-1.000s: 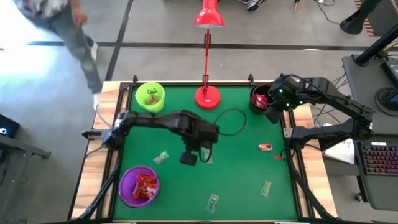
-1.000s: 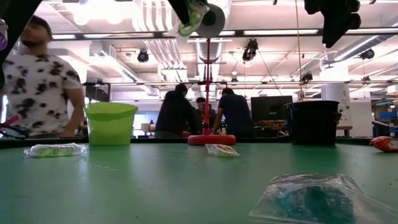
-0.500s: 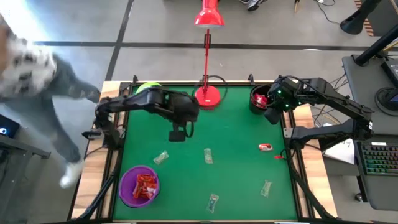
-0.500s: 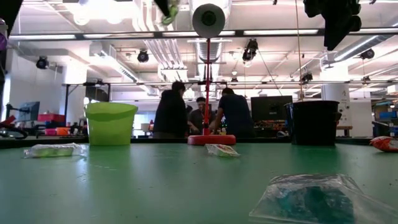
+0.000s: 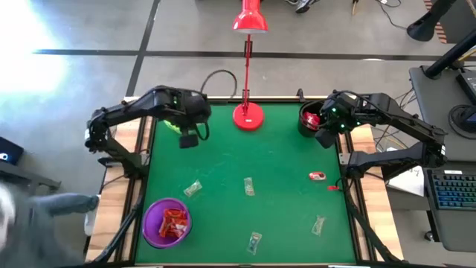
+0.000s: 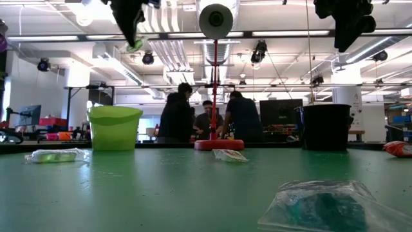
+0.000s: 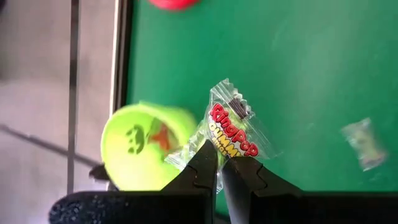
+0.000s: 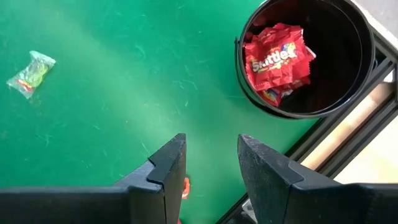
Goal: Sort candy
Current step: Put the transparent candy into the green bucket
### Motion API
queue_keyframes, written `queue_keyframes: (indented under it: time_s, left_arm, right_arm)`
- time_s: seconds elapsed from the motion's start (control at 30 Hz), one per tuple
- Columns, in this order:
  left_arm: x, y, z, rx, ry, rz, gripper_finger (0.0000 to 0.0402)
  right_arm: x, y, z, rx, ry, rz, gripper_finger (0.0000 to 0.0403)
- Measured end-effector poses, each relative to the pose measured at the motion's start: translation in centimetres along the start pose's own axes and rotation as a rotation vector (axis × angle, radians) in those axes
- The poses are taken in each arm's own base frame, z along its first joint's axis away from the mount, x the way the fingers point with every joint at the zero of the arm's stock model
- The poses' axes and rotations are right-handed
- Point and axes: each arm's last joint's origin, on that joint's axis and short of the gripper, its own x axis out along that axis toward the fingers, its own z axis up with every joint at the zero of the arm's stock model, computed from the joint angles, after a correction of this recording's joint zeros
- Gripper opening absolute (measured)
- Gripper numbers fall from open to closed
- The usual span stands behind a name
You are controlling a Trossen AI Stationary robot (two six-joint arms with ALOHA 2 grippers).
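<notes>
My left gripper is high above the table's far left part, shut on a clear greenish candy. It hangs beside the lime-green cup, which my arm mostly hides in the high view. In the low view this gripper and its candy are well above the cup. My right gripper is open, in the air next to the black cup, which holds red candy. Several more candies lie flat on the mat, such as two greenish ones and a red one. My left gripper pinches the candy's wrapper by one end between its two fingers, coming from above and pointing down. The candy is lifted clear of the table and sticks out beyond the fingertips, over the rim of the lime-green cup.
A purple cup with red candy stands near the table's near left corner. The red desk lamp's base sits at the middle of the far edge. Other greenish candies lie near the near edge. People stand beyond the table.
My left gripper has carried the candy from above the table's middle toward the far left, up to the lime-green cup, staying shut. A person beside the table's left side has walked toward its near left corner. My right arm has kept still.
</notes>
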Motion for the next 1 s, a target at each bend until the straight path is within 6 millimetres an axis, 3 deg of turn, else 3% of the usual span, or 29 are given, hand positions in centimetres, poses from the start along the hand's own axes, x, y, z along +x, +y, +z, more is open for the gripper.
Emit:
queue_keyframes:
  time_s: [0.23,0.57,0.77,1.0]
  left_arm:
    - [2.9,4.1,-3.0,-0.049,0.113,0.026,0.0]
    - [6.5,9.3,-5.7,-0.133,0.188,0.054,0.0]
    - [6.8,10.9,-6.5,-0.18,0.189,0.071,0.0005]
    - [6.8,11.1,-6.7,-0.189,0.181,0.049,0.0053]
  right_arm:
    - [0.0,0.0,0.0,0.049,0.001,0.0,0.0137]
    - [0.1,0.1,0.1,0.096,0.007,0.006,0.0137]
    - [0.1,0.1,0.1,0.109,0.008,0.005,0.0137]
    - [0.1,0.1,0.1,0.151,0.008,0.005,0.0137]
